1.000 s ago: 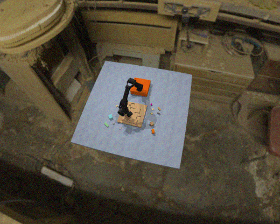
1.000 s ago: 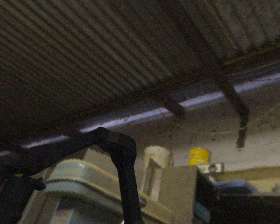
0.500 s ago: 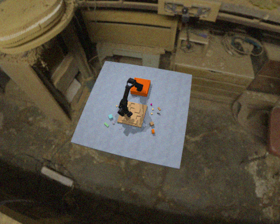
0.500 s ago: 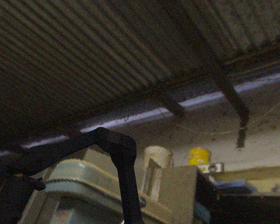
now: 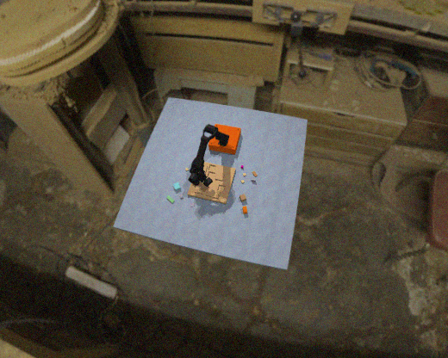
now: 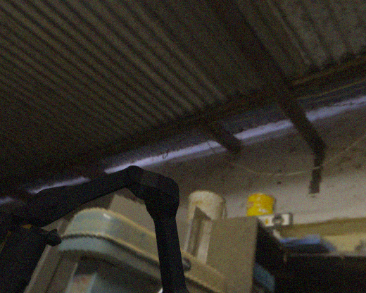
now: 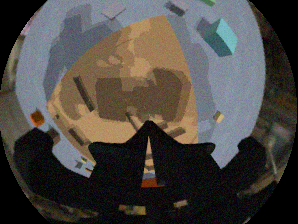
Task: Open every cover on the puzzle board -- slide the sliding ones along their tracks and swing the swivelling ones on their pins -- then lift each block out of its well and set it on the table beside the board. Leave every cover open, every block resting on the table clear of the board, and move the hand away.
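Observation:
The wooden puzzle board (image 5: 225, 195) (image 7: 167, 42) lies under the arm, with dark slots in its top and a broad shadow on it. My gripper (image 7: 148, 123) is shut and empty above the board. A cyan block (image 5: 177, 186) (image 7: 220, 37) and a green block (image 5: 171, 199) (image 7: 208, 1) lie on the table, clear of the board. An orange block (image 5: 245, 210) (image 7: 37, 118) and a brown block (image 5: 243, 198) lie beyond the opposite side. The covers are too small and blurred to tell whether each is open; the arm hides part of the board.
Small pieces lie around the board: a grey one (image 5: 182, 197) (image 7: 177, 7), a pink one (image 5: 192, 205) (image 7: 114, 11), a tan one (image 5: 187, 169) (image 7: 218, 117), a magenta one (image 5: 242, 167) and an orange-brown one (image 5: 254, 174). The arm stands on an orange base (image 5: 232, 132). The exterior view misses the table.

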